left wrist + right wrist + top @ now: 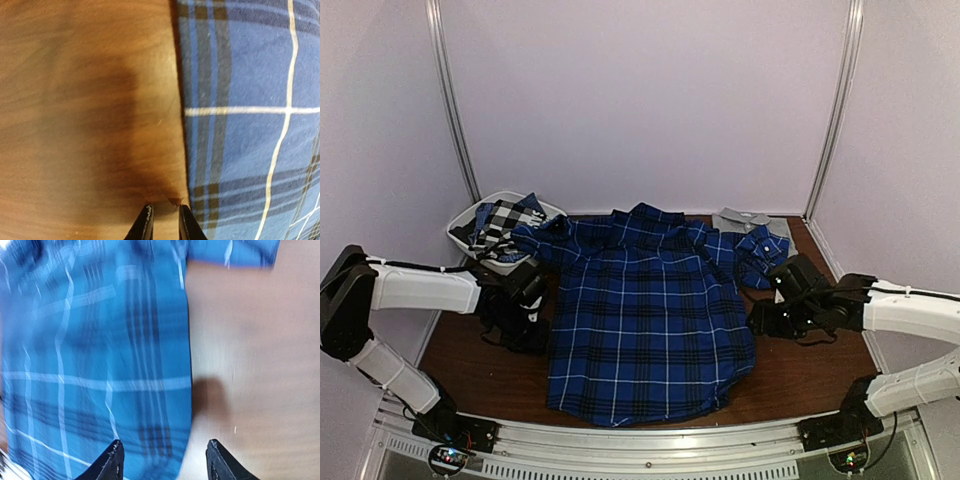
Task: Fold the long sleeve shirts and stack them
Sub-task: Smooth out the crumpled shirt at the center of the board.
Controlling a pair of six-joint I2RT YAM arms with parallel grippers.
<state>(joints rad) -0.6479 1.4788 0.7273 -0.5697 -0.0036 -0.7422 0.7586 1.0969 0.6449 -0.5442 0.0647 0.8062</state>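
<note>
The royal-blue plaid shirt [645,320] lies spread flat in the middle of the table, collar at the back. Its right sleeve is bunched by the folded grey shirt [745,220] at the back right. The black-and-white check shirt [500,222] lies in the basket. My left gripper [532,322] is low over bare wood just off the plaid shirt's left edge [240,125]; its jaws [165,220] stand a narrow gap apart and hold nothing. My right gripper [762,320] is partly open and empty, its jaws [165,460] straddling the shirt's right edge [100,365].
A white plastic basket [470,215] stands at the back left, touching the plaid shirt's left sleeve. Brown wood table [800,370] shows on both sides of the shirt. Purple walls with metal posts close in the back and sides. A metal rail runs along the near edge.
</note>
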